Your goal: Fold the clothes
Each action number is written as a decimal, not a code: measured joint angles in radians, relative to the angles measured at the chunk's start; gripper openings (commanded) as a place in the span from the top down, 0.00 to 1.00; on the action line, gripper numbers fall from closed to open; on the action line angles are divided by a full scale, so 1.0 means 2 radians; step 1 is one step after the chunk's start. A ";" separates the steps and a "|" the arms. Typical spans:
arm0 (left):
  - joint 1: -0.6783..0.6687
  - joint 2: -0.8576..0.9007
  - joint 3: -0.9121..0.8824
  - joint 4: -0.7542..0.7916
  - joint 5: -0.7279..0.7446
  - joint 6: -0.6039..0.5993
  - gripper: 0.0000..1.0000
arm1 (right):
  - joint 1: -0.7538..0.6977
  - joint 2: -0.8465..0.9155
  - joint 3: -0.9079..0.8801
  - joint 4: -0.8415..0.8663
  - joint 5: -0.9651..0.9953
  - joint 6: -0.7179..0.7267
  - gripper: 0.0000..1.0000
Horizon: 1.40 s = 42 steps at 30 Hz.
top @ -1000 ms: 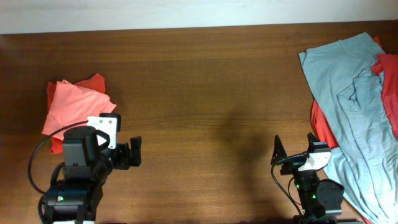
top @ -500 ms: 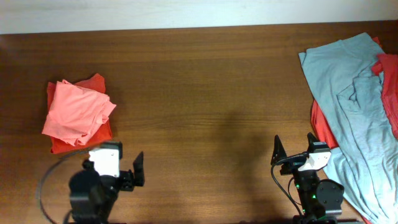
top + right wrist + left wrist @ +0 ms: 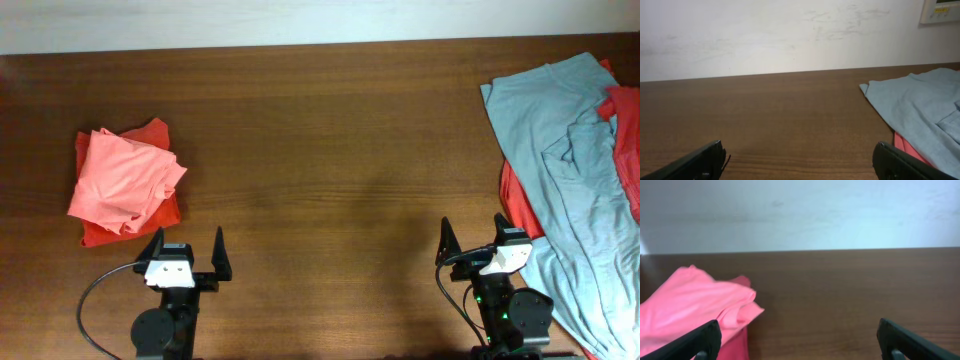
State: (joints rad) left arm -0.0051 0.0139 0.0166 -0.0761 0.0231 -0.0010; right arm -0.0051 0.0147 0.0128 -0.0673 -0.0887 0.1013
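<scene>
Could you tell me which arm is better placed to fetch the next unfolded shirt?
The right gripper: open, empty, beside the unfolded grey-blue shirt; the left gripper sits by the folded pink shirt.

folded shirt left, loose shirts right

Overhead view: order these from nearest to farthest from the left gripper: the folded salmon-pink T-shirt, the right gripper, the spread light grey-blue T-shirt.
Starting from the left gripper:
1. folded salmon-pink T-shirt, on the left side, just beyond the gripper.
2. right gripper, at the near edge, over on the right.
3. spread light grey-blue T-shirt, at the far right, past the right gripper.
</scene>
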 measured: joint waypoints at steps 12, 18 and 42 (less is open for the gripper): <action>0.000 0.000 0.000 -0.002 -0.018 0.000 0.01 | 0.000 0.000 0.000 0.000 0.000 0.000 0.01; 0.000 0.000 0.000 -0.002 -0.018 0.000 0.01 | 0.000 0.000 0.000 0.000 0.000 0.000 0.01; 0.000 0.000 0.000 -0.002 -0.018 0.000 0.01 | 0.000 0.000 0.000 0.000 0.000 0.000 0.01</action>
State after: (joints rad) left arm -0.0051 0.0135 0.0166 -0.0792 -0.0124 -0.0010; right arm -0.0051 0.0147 0.0128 -0.0673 -0.0887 0.1017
